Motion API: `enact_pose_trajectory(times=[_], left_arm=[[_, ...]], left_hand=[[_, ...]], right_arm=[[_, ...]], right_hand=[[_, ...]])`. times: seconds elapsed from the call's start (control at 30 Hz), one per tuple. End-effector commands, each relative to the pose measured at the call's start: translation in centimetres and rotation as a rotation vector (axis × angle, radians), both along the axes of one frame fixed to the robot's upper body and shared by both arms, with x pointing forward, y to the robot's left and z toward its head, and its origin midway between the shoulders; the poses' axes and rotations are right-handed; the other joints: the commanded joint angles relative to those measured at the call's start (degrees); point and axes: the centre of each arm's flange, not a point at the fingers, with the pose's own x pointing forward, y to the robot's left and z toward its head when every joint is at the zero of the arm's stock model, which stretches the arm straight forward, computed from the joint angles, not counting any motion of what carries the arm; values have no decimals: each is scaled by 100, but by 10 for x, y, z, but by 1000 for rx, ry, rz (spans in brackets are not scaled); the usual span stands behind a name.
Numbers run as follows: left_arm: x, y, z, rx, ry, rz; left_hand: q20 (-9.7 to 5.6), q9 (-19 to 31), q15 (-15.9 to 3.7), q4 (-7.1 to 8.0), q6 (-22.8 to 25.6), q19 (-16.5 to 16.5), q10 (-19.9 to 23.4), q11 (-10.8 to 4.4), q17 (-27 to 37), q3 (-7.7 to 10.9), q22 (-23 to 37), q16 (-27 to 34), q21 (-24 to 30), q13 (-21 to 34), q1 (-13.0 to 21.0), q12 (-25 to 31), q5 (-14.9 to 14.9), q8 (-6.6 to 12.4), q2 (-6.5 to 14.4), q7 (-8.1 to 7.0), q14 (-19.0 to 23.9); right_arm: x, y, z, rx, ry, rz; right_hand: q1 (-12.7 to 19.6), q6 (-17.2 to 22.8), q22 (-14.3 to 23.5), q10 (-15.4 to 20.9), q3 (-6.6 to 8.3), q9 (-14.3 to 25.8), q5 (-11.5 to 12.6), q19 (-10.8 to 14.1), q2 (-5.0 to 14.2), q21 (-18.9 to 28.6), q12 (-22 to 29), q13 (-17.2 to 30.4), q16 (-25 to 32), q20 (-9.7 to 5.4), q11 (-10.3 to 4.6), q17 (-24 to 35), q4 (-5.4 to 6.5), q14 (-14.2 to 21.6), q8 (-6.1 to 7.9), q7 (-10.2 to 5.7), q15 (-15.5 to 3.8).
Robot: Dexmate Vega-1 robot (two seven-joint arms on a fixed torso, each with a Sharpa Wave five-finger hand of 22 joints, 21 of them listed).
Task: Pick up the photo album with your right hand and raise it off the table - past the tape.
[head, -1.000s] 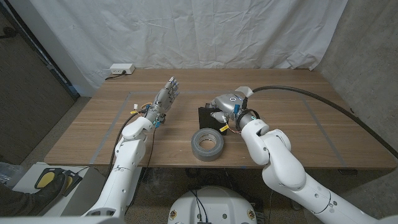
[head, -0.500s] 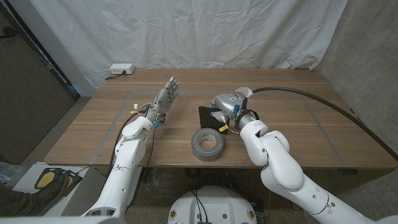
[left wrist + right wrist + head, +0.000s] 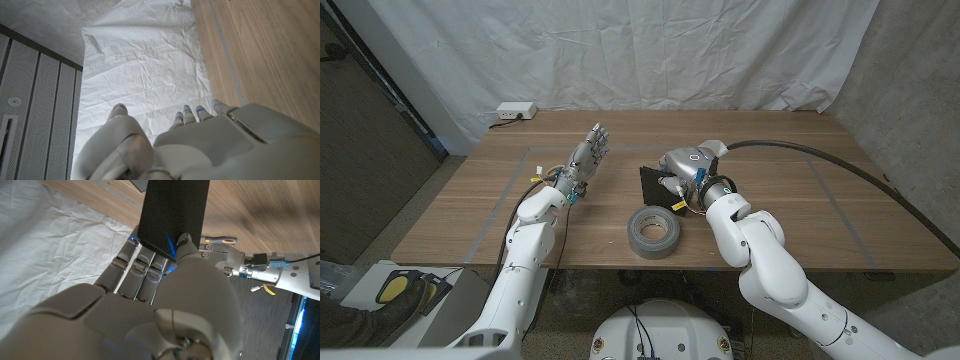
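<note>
Your right hand (image 3: pixel 682 166) grips the black photo album (image 3: pixel 654 186), thumb and fingers (image 3: pixel 145 266) clamped on its edge.

The photo album sits mid-worktop, tilted, just behind the grey tape (image 3: pixel 653 232) roll; you cannot tell whether it has left the wood. Your left hand (image 3: pixel 587 153) holds nothing, fingers apart and upright. The wooden worktop (image 3: pixel 790 200) carries faint marked lines and a white power strip (image 3: pixel 515 112) at its far edge. White cloth (image 3: pixel 620 50) hangs behind. No writing is legible.
</note>
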Motion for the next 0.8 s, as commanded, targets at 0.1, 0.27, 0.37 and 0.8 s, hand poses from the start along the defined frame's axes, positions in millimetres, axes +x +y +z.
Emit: enact_pose_trajectory(times=[0.1,0.27,0.37,0.8], left_arm=[[-1,4,2,-4,-10,-3],[-1,3,2,-2,-12,-3],[-1,4,3,-1,-13,-2],[-2,8,7,-2,-25,7]], left_hand=[[-311,15,5,-3,-19,-95,-32,8,11,-8,9,20,12,30,63,25,-15,8,19,44,-41],[-307,15,8,-3,-18,-99,-33,1,10,-12,9,20,10,30,66,25,-16,9,21,43,-41],[-320,15,5,-3,1,-102,-32,19,10,-16,9,21,10,30,68,25,-16,16,22,60,-39],[-342,15,-15,-5,-3,-100,-43,28,10,-28,9,22,11,30,78,21,-18,14,26,72,-34]], right_arm=[[-1,3,4,-1,-30,6],[-2,4,5,-4,-35,7],[-4,5,7,-6,-41,7],[-9,7,16,-8,-63,8]], right_hand=[[329,327,20,122,5,34,-29,25,209,51,62,25,76,-648,-35,75,25,95,66,-234,-264],[344,347,26,137,2,38,-36,34,215,69,67,35,83,-649,-34,95,35,100,66,-237,-263],[359,378,31,162,-5,40,-43,32,212,82,73,41,89,-650,-43,116,40,105,70,-232,-263],[389,440,44,223,-19,43,-54,32,225,123,81,48,117,-657,-49,178,65,141,70,-234,-260]])
